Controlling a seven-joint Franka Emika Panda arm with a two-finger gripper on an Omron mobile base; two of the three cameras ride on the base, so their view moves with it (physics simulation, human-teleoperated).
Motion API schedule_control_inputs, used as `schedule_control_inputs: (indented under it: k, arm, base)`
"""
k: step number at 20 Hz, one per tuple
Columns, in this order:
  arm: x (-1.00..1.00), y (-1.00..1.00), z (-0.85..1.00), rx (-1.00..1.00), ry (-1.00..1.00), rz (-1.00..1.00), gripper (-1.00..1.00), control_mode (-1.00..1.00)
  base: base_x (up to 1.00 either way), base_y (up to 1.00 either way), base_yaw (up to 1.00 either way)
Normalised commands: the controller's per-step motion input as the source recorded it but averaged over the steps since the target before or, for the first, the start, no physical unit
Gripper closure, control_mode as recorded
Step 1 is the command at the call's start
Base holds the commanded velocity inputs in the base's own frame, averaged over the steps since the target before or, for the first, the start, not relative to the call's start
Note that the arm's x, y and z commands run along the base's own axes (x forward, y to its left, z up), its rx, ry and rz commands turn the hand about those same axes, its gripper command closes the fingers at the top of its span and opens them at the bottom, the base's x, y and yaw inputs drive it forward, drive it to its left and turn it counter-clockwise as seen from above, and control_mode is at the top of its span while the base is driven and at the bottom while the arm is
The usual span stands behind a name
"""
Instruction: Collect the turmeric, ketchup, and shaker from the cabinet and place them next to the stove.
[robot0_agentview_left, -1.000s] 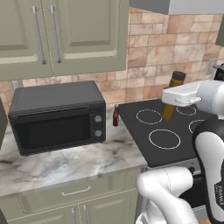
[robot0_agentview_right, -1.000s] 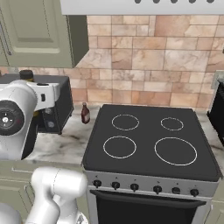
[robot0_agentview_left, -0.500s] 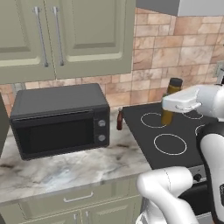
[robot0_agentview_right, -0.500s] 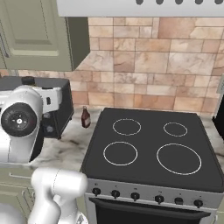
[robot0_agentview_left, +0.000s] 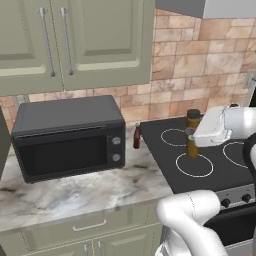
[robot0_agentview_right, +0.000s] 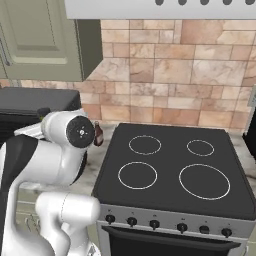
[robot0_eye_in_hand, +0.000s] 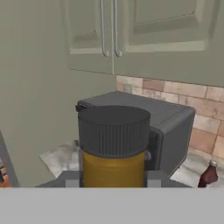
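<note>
Amber-yellow and dark-lidded, the turmeric jar (robot0_agentview_left: 193, 134) is sitting upright in my gripper (robot0_agentview_left: 196, 138), whose fingers are closing narrow on its body just below the lid; in the hand view the jar (robot0_eye_in_hand: 113, 146) is standing right between my fingertips. I am holding it in the air to the left of the stove (robot0_agentview_right: 175, 172), not yet down on anything.

The risk I am judging: the jar is tall and slim, so if I am releasing it while it is leaning or above the surface, it is likely tipping and rolling across the counter. The ketchup bottle (robot0_agentview_left: 136, 137) is already standing on the marble counter (robot0_agentview_left: 85, 187) beyond my jar, close to the stove's edge, with the microwave (robot0_agentview_left: 70, 136) just past it. That strip of counter is tight, so swinging in carelessly is risking a knock against the bottle.

Below and nearer than the ketchup, the counter is offering more open room, with its front edge the limit to watch. The cabinet (robot0_agentview_left: 75, 42) doors above the microwave are appearing closed.
</note>
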Motion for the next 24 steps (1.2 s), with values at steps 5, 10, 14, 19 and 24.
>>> schedule_control_inputs:
  k: [5, 10, 14, 19, 24]
  arm:
    - [0.36, 0.06, -0.56, 0.0, -0.07, 0.28, 1.0, -1.0]
    - [0.39, 0.06, -0.5, 0.01, -0.1, 0.18, 1.0, -1.0]
    - [0.56, 0.07, -0.43, 0.02, -0.01, 0.15, 1.0, -1.0]
    - [0.6, 0.02, -0.41, 0.02, 0.0, 0.17, 1.0, -1.0]
    - [0.53, 0.0, -0.34, 0.04, 0.0, 0.15, 1.0, -1.0]
  base:
    - [0.0, 0.0, 0.0]
    - [0.0, 0.0, 0.0]
    - [0.0, 0.0, 0.0]
    - [0.0, 0.0, 0.0]
    - [0.0, 0.0, 0.0]
